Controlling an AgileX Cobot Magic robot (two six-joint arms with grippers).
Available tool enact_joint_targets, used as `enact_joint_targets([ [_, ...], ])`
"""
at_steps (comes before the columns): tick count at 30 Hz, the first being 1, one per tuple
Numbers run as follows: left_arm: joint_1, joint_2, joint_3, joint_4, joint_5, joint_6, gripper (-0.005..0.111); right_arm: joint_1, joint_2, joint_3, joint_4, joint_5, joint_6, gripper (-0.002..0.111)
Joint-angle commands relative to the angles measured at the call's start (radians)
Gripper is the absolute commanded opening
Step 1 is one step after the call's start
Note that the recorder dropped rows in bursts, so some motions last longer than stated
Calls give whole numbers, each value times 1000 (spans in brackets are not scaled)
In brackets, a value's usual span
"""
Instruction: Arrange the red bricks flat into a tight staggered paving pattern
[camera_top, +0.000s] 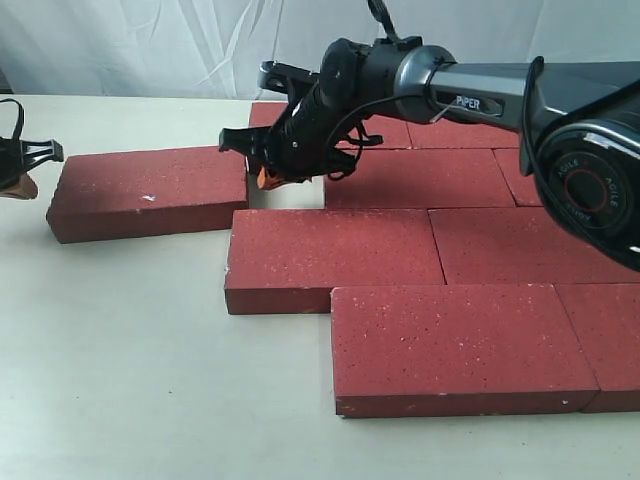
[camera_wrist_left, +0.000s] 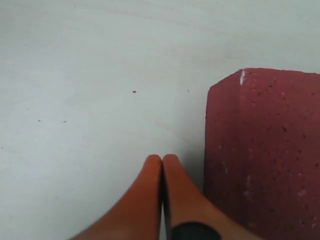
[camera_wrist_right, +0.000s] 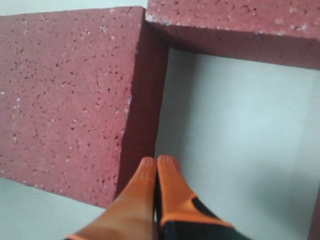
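- Right gripper (camera_top: 268, 178) empty, tips together, low in the gap (camera_top: 290, 195).
- Loose brick (camera_top: 150, 190) flat, just beside the tips; laid bricks (camera_top: 420, 180) opposite.
- Judged heavy, rigid, gritty: push its end face.

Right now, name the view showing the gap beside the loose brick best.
Right wrist view: the gap lies bare and unblocked. Exterior view: the right gripper hides most of it. Left wrist view: only the loose brick.

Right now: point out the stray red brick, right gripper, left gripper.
stray red brick (camera_top: 150, 185), exterior view, top face centre.
right gripper (camera_wrist_right: 157, 161), right wrist view, between fingertips.
left gripper (camera_wrist_left: 162, 159), left wrist view, between fingertips.
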Motion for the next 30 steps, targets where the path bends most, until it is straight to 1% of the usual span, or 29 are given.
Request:
enact_joint_targets([
  [1,5,-5,2,-17,-2,-4,0,-3,12,-2,25,-24,-6,-1],
  [11,5,-5,2,-39,-22,-4,0,47,17,-4,32,-67,-51,-1],
  [20,5,-5,2,-56,-36,-4,0,49,17,-4,39,-45,-51,-1],
  [23,5,-5,2,-56,-36,-4,0,35,15,-4,26,-49,-48,-1],
  [30,5,-5,2,-68,-47,-4,0,-15,-22,-4,-107,-44,137,-1],
])
